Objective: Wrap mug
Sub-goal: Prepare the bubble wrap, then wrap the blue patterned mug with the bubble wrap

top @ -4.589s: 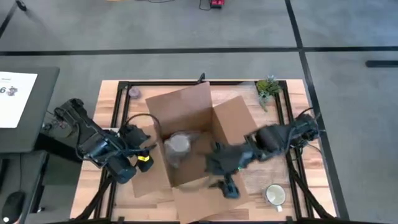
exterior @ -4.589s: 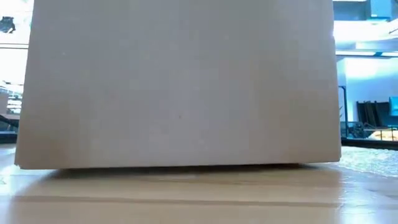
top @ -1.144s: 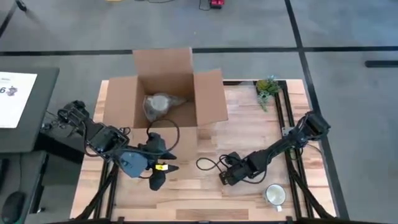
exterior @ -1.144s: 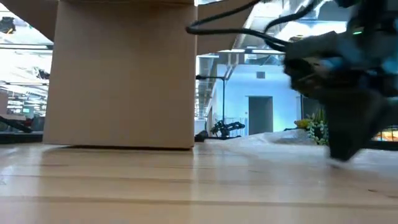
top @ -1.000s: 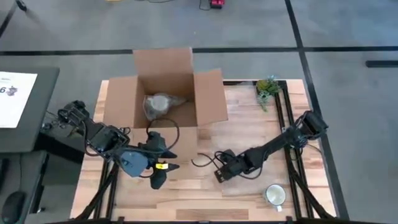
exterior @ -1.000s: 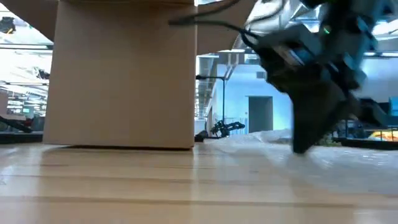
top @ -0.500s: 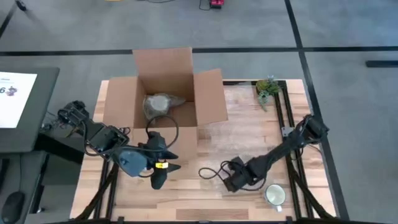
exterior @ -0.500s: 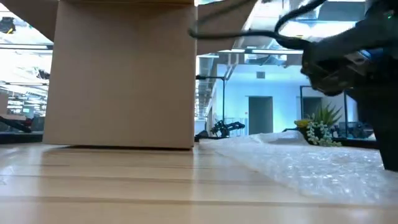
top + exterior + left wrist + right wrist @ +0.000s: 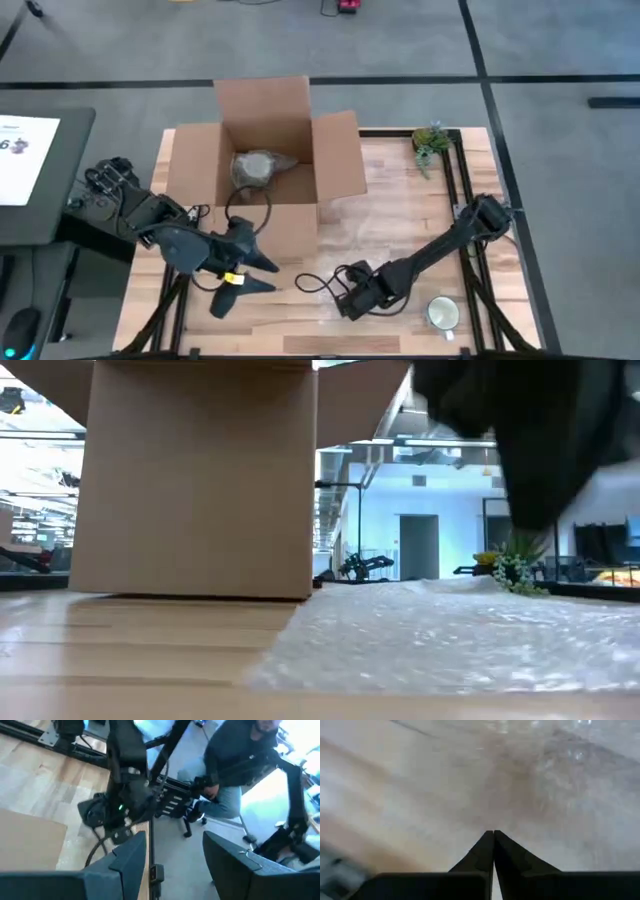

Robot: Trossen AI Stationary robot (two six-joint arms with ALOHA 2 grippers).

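A: Which step is this?
B: Laying out the bubble wrap (image 9: 470, 635). The right hand (image 9: 352, 297), fingers pressed closed, seems to pinch its edge on the bench (image 9: 400, 200).
A: And the mug (image 9: 441, 313)?
B: Pale, upright, unwrapped, just beside that hand. The left hand (image 9: 232, 290) waits spread open. Next: fetch the mug.

A white sheet of paper (image 9: 22, 158) on the dark side desk (image 9: 60, 200) shows the digit "6"; nothing else is readable.

The right gripper (image 9: 345, 301) has dragged the bubble wrap (image 9: 450, 635) toward the table's front edge.
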